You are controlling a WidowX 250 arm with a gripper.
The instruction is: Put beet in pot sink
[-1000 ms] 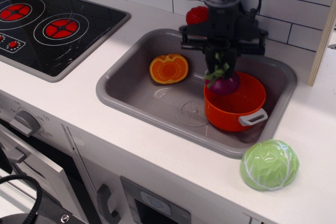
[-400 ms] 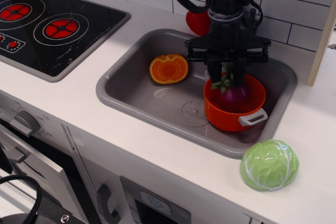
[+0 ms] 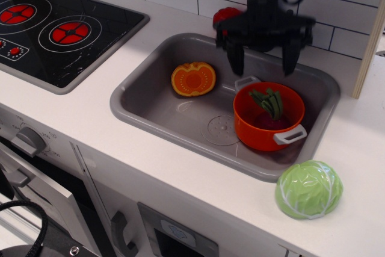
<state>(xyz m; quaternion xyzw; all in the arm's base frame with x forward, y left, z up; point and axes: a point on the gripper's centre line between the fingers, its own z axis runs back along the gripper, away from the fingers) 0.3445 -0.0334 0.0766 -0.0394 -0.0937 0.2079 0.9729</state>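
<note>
1. The beet lies inside the pot, stalks up.
2. The pot stands in the sink.
3. The gripper hangs directly above the beet, fingers spread wide, holding nothing.

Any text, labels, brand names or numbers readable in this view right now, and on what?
None readable.
Stove control panel: small red symbols, too small to read.
Cabinet front panel: a faint embossed icon, no letters.
Pot, beet, sink and tool: no markings.
</note>
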